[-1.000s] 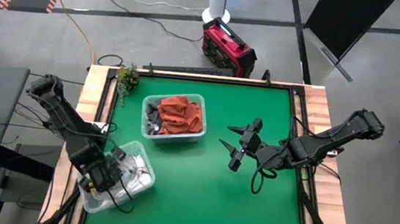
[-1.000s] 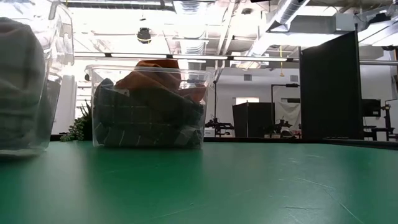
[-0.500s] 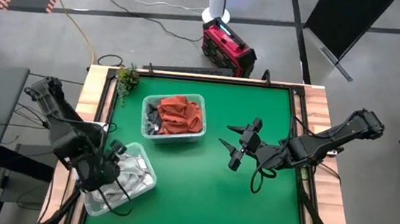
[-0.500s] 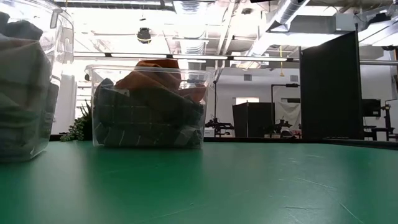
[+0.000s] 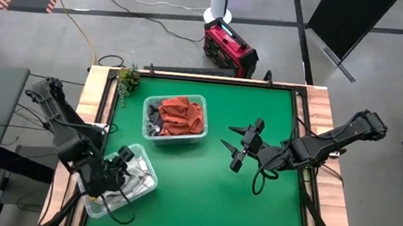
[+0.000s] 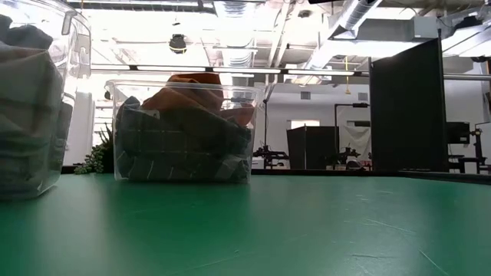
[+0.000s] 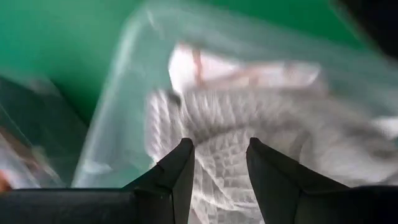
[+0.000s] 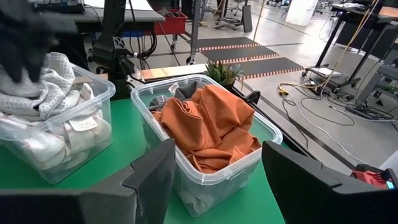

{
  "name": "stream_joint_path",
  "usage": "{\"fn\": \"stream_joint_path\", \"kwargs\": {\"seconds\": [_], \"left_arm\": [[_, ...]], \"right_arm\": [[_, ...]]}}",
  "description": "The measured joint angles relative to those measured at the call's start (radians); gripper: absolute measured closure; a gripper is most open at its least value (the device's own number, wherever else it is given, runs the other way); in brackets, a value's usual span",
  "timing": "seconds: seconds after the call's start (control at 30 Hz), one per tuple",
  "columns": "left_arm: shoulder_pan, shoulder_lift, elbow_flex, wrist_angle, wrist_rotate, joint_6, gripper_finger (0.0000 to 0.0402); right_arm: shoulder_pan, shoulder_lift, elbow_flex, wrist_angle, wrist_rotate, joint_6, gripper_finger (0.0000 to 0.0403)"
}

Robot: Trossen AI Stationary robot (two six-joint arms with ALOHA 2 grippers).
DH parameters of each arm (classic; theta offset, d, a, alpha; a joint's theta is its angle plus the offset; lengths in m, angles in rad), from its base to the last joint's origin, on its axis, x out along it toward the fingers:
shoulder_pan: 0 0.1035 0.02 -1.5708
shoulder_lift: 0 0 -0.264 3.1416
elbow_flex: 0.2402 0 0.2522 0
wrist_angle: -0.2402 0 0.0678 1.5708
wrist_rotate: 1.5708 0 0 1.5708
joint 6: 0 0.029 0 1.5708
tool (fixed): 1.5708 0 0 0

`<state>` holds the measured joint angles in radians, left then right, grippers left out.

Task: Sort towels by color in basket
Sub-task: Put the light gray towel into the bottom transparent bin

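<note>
Two clear plastic bins stand on the green table. The far bin (image 5: 175, 118) holds rust orange towels (image 8: 211, 118) and a dark plaid one (image 6: 184, 142). The near-left bin (image 5: 146, 185) is filled with white and light grey towels (image 8: 53, 87); one has thin red lines (image 7: 205, 68). My left gripper (image 7: 217, 155) is open and points down into the near-left bin, just above a light waffle towel (image 7: 217, 130). My right gripper (image 5: 234, 147) hovers open over the bare middle of the table, facing both bins. My left gripper comes at the light towels in the near-left bin from above, and its open fingertips (image 7: 180, 155) stand right at the top of the pile. Whether they touch the cloth I cannot tell.
A small potted plant (image 5: 128, 78) sits at the table's far-left corner. A red device (image 5: 230, 47) and cables lie on the floor beyond the far edge. Green table surface (image 5: 201, 194) stretches between the bins and the right arm.
My left arm has risen from among the towels in the near-left bin. The light towels in that bin have changed shape. My right arm has kept still.
</note>
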<state>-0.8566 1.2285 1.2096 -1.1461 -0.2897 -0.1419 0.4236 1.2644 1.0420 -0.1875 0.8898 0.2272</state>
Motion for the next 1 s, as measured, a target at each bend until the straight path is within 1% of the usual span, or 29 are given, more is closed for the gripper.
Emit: {"fn": "stream_joint_path", "kwargs": {"seconds": [0.07,0.13,0.27,0.33,0.4,0.47,0.57,0.73,0.83,0.93,1.0], "left_arm": [[0.000,0.000,-0.072,0.012,0.000,-0.018,0.0263],[0.000,0.000,-0.163,0.063,0.018,-0.032,0.0263],[0.000,0.000,-0.349,0.302,0.104,-0.029,0.0263],[0.000,-0.001,-0.406,0.395,0.143,-0.028,0.0263],[0.001,-0.003,-0.414,0.403,0.159,-0.029,0.0263],[0.001,-0.001,-0.382,0.351,0.162,-0.027,0.0263],[0.001,0.002,-0.279,0.236,0.156,0.000,0.0263],[0.000,0.001,-0.062,0.061,0.061,0.041,0.0263],[0.000,0.000,0.040,-0.051,0.008,0.028,0.0263],[0.000,0.000,0.075,-0.186,0.005,-0.026,0.0263],[-0.002,0.000,0.068,-0.261,0.042,-0.053,0.0263]], "right_arm": [[0.000,0.000,0.000,0.000,0.000,0.000,0.0133],[0.000,0.000,0.000,0.000,0.000,0.000,0.0133],[0.000,0.000,0.000,0.000,0.000,0.000,0.0133],[0.000,0.000,0.000,0.000,0.000,0.000,0.0133],[0.000,0.000,0.000,0.000,0.000,0.000,0.0133],[-0.001,0.000,0.000,0.000,0.000,0.000,0.0133],[-0.001,0.000,0.000,0.000,0.000,0.000,0.0133],[-0.001,0.000,0.000,0.000,0.000,0.000,0.0133],[0.001,0.000,0.000,0.000,0.000,0.000,0.0133],[0.009,0.000,0.000,0.000,0.000,-0.001,0.0133],[0.016,0.000,0.000,0.000,0.000,-0.008,0.0133]]}}
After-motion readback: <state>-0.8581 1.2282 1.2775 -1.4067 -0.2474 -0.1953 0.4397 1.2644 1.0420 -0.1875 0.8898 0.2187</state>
